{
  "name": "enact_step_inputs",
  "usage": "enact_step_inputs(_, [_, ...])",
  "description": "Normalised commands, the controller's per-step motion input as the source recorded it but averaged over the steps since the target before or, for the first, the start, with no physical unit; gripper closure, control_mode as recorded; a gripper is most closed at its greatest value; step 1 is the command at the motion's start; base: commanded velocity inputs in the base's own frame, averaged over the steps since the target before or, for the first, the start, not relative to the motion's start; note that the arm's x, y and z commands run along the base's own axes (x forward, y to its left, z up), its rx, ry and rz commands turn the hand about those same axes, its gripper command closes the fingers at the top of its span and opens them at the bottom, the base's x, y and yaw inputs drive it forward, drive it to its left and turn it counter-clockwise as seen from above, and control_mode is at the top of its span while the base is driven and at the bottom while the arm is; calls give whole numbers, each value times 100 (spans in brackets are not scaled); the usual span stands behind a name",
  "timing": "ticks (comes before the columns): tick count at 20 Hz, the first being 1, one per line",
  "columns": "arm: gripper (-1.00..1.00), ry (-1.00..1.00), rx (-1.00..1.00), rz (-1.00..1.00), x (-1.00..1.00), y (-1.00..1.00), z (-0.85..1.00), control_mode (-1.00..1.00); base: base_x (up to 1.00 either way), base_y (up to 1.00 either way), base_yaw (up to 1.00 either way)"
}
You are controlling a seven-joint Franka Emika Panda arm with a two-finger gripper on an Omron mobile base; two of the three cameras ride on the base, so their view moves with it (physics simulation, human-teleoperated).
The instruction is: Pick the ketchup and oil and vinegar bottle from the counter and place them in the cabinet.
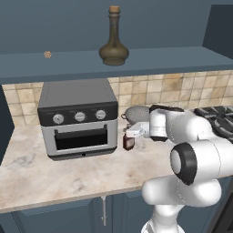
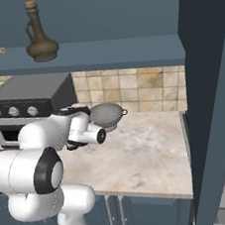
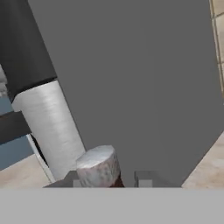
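Now the claw (image 1: 132, 136) sits low at the middle of the left base view, right over the ketchup (image 1: 128, 143), which stands upright on the tabletop (image 1: 68, 177) just to the right of the toaster oven (image 1: 77, 119); in the hand view the bottle's pale cap (image 3: 98, 166) pokes up at the bottom centre between the two dark fingertips (image 3: 146, 178), so the bottle's long axis runs across the claw's own line; the fingers look drawn in close on either side of the neck, and I'd call that a grip closing on the ketchup, though the actual contact is hidden; the grey oven side fills the space just behind the bottle, very close; up in the upper middle of the left base view the oil and vinegar bottle (image 1: 113, 43) already stands upright on the cabinet (image 1: 173, 61) shelf; a colander (image 2: 106, 114) rests near the backsplash, just beyond the hand; so the shelf lies straight above and a little back from the claw; the coming move, by my reckoning, is a lift upward, keeping the bottle vertical and clear of the oven's top edge and the shelf's front lip.
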Motion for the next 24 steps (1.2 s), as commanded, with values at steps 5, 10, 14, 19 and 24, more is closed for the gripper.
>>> enact_step_inputs(5, [100, 3, 0, -9, -37, 1, 89, -100, 0, 0, 0])
enact_step_inputs(10, [100, 2, -4, -9, -51, -7, 83, -100, 0, 0, 0])
enact_step_inputs(14, [100, 0, -5, -14, -54, -26, 75, -100, 0, 0, 0])
enact_step_inputs(19, [100, 0, -4, -14, -53, -37, 82, -100, 0, 0, 0])
enact_step_inputs(24, [100, 0, -5, -15, -49, -43, 81, -100, 0, 0, 0])
